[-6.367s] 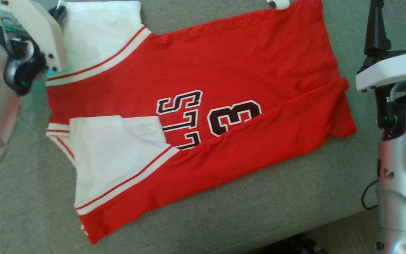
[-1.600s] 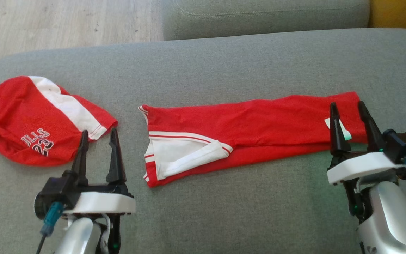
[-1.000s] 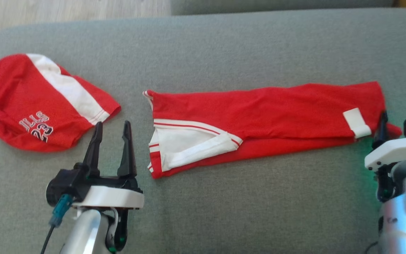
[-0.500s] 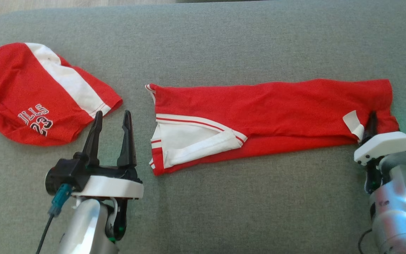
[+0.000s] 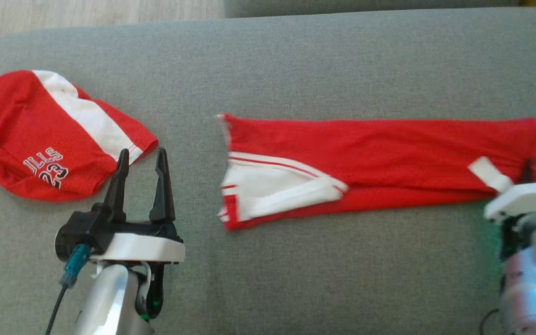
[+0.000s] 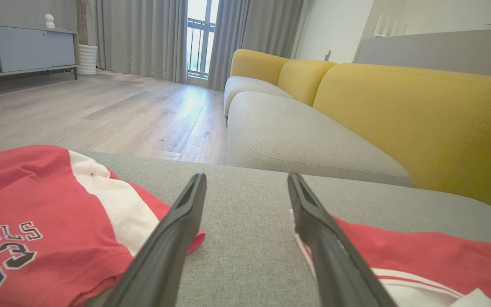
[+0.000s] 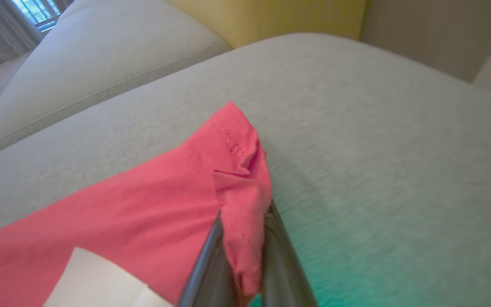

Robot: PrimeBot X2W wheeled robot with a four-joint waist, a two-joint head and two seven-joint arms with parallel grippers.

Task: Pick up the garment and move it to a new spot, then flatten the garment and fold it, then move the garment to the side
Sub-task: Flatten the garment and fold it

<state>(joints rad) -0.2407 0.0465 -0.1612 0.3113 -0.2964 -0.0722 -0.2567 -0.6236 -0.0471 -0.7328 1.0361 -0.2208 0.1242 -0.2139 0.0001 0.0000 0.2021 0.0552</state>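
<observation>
A red jersey with white trim (image 5: 379, 160) lies folded into a long strip across the grey sofa seat (image 5: 296, 65). My right gripper (image 5: 527, 171) is shut on the jersey's lower right corner; in the right wrist view the red cloth (image 7: 241, 200) is pinched between the two fingers. My left gripper (image 5: 140, 160) hovers open over bare cushion, between the strip's left end and a second red garment. In the left wrist view its fingers (image 6: 177, 238) frame the gap between both garments, with the jersey (image 6: 420, 260) at the right.
A second red and white garment printed with 23 (image 5: 49, 135) lies crumpled at the left end of the seat, also seen in the left wrist view (image 6: 36, 221). Beyond are a grey and yellow sofa (image 6: 356, 111) and wooden floor (image 6: 100, 111).
The right gripper has closed on the jersey's right corner and the strip has slid to the right. The head camera shifted a little. The left gripper stayed open near the same spot.
</observation>
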